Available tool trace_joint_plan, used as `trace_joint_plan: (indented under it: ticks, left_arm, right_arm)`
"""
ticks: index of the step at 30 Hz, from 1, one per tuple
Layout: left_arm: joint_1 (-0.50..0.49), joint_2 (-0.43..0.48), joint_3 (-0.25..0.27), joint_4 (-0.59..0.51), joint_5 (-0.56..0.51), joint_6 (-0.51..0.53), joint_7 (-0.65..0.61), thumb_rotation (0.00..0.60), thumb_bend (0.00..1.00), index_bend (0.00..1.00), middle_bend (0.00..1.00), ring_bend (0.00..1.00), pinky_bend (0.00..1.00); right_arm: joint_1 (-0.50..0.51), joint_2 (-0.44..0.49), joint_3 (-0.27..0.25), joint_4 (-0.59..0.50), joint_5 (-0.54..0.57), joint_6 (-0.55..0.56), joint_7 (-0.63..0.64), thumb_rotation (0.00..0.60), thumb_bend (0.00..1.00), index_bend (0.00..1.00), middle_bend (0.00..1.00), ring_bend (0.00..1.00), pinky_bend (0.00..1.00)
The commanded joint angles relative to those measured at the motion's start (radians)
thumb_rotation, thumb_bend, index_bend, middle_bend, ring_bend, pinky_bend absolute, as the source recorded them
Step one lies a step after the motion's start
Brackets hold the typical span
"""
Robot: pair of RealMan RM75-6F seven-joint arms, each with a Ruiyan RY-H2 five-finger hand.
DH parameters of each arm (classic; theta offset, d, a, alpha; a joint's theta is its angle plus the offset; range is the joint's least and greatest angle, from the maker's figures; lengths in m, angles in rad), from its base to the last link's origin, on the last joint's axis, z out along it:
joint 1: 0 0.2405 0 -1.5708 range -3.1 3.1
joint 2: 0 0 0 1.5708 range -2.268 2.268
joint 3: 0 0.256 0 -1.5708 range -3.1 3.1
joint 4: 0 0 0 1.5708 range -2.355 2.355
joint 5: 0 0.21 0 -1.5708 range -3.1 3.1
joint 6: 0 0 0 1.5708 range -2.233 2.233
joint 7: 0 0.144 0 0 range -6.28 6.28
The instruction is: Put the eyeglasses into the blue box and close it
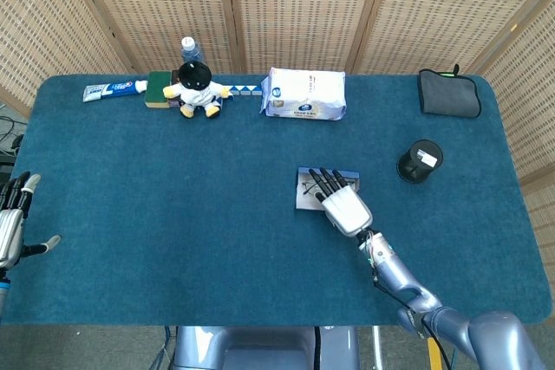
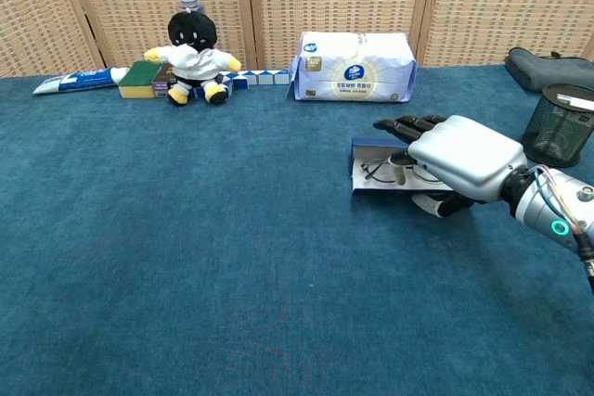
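Table [image 1: 130, 214], covered in blue cloth, fills most of both views. Along its upper edge lie a tissue pack [image 1: 303, 94] at centre, a doll [image 1: 196, 88] to the upper left, and a dark pouch [image 1: 449, 93] at the upper right; a mesh cup [image 1: 420, 161] stands right of centre.

Right hand [image 1: 344, 206], just right of centre in the head view, lies flat over the box [image 1: 305, 192], palm down, fingers extended and slightly apart across it, thumb tucked at the near side. It touches the box but whether it grips any part of it cannot be told. In the chest view the box [image 2: 371, 171] appears shallow, open, its contents uncovered.

Glasses [image 2: 377, 170] lie inside the box, visible at its left end beneath the fingertips.

Left hand [image 1: 12, 218], at the far left edge of the head view, holds nothing, fingers spread.

Step in hand, by judgement: placement appears done and closing is under way. The next move calls for pressing the lid fully down without trapping the glasses or pushing the box across the cloth.
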Motion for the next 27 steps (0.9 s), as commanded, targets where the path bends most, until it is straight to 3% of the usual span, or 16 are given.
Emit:
trace_joint_plan:
  ticks: [1, 6, 12, 22, 27]
  left_arm:
    - [0.0, 0.0, 0.0, 0.001, -0.001, -0.001, 0.0, 0.6, 0.0, 0.0, 0.0, 0.0, 0.0]
    - [0.001, 0.001, -0.001, 0.0, -0.002, 0.001, -0.002, 0.6, 0.0, 0.0, 0.0, 0.0, 0.0]
    - [0.0, 0.001, -0.002, 0.0, -0.003, -0.001, -0.003, 0.6, 0.0, 0.0, 0.0, 0.0, 0.0]
    - [-0.001, 0.0, 0.001, -0.003, 0.0, -0.002, 0.002, 0.6, 0.0, 0.0, 0.0, 0.0, 0.0]
    - [-0.001, -0.001, 0.002, -0.003, -0.001, -0.002, 0.006, 0.6, 0.0, 0.0, 0.0, 0.0, 0.0]
  right_arm:
    - [0.0, -0.006, 0.0, 0.008, 0.006, -0.007, 0.0, 0.6, 0.49, 0.45, 0.01, 0.0, 0.16]
    - [-0.004, -0.007, -0.007, 0.023, -0.004, 0.012, 0.02, 0.6, 0.59, 0.63, 0.05, 0.01, 0.17]
    - [-0.021, 0.044, -0.043, -0.038, -0.038, 0.044, 0.048, 0.6, 0.62, 0.67, 0.08, 0.01, 0.17]
    - [-0.057, 0.276, -0.144, -0.398, -0.131, 0.078, -0.035, 0.6, 0.62, 0.67, 0.09, 0.01, 0.17]
    - [-0.067, 0.348, -0.18, -0.511, -0.154, 0.063, -0.085, 0.6, 0.62, 0.67, 0.09, 0.02, 0.17]
